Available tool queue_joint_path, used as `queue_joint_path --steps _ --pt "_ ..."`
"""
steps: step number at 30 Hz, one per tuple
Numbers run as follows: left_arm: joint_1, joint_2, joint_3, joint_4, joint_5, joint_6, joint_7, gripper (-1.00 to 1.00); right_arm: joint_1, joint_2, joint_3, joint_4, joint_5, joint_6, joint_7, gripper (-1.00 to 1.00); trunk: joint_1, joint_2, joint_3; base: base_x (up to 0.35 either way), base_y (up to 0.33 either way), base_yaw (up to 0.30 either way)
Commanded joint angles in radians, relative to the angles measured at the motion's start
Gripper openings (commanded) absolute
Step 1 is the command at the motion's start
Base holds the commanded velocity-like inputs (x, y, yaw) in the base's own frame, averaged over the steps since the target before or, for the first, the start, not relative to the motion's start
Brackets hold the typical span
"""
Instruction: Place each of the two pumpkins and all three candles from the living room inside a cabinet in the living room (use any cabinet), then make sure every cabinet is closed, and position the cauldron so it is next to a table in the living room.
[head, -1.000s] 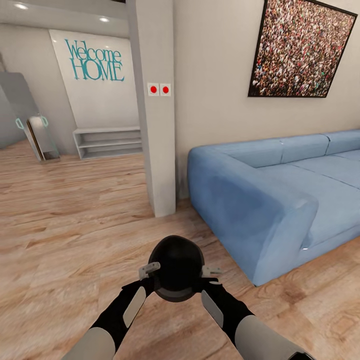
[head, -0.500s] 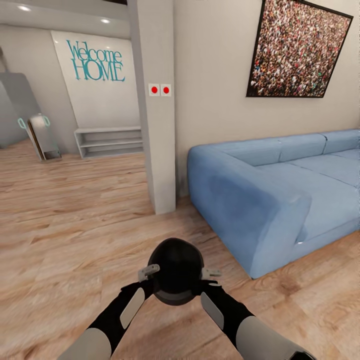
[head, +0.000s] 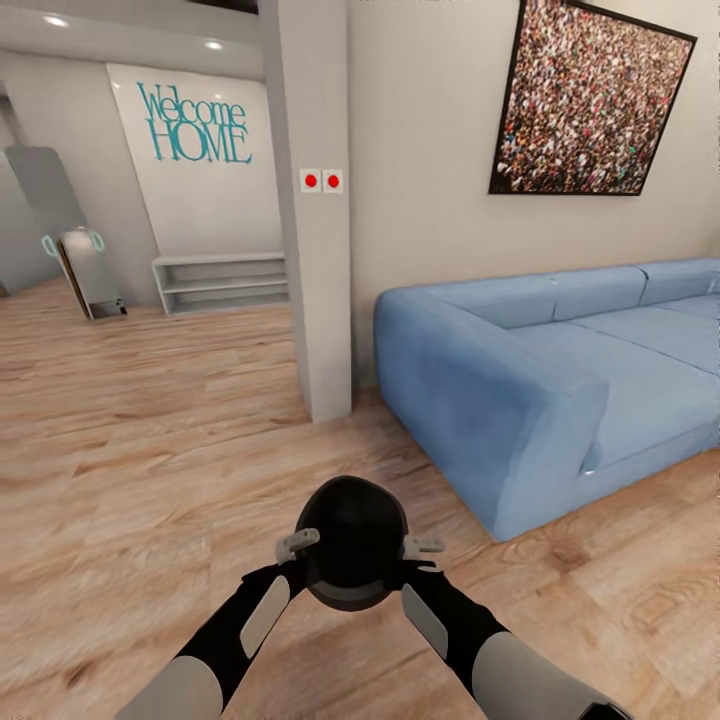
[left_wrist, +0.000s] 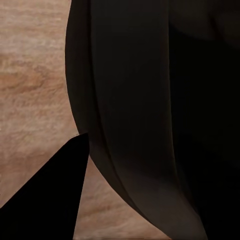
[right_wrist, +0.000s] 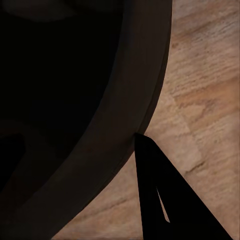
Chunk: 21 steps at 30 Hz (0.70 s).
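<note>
Both pincers met on the round-bellied matte black cauldron (head: 351, 540), which I held out in front of the trunk above the wooden plank floor (head: 140, 470). My left pincer (head: 298, 545) pressed against the pot's left flank and my right pincer (head: 418, 549) against its right flank, so the pot sat squeezed between the two arms. Pale grey finger pieces stuck out at either side of the black belly in the head view. How far each pincer's own fingers stood apart I could not tell; the pot's dark bulk hid them.

From the left wrist view the cauldron (left_wrist: 150, 115) pressed close to the camera, its curved wall running across the plank floor, and one dark finger (left_wrist: 50, 200) reached up to touch that wall. From the right wrist view the cauldron (right_wrist: 70, 100) showed the same way, with one dark finger (right_wrist: 160, 200) meeting its curved edge over the floor.

Ahead of me to the right stood a long light-blue upholstered sofa (head: 540, 380) against the pale wall, under a black-framed picture of a dense crowd (head: 590, 100). A grey square pillar (head: 315, 220) with two red-dotted wall switches (head: 321, 181) rose just left of the sofa's arm. Beyond it, a white panel lettered "Welcome HOME" in teal (head: 195, 125) leaned over a low pale-grey shelf unit (head: 220, 283).
</note>
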Motion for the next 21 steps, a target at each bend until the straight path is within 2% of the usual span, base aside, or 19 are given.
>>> queue_joint_path --steps 1,21 --pt "-0.001 0.022 -0.016 -0.035 0.03 0.0 0.007 -1.0 -0.001 -0.002 0.032 -0.001 -0.029 0.001 0.013 -1.0 -0.001 -0.001 -0.001 -0.154 0.0 0.0" --pt "-0.001 0.022 -0.014 -0.035 0.03 0.0 0.007 -1.0 -0.001 -0.002 0.032 -0.001 -0.029 0.001 0.016 -1.0 -0.001 -0.001 -0.001 -0.154 0.0 0.0"
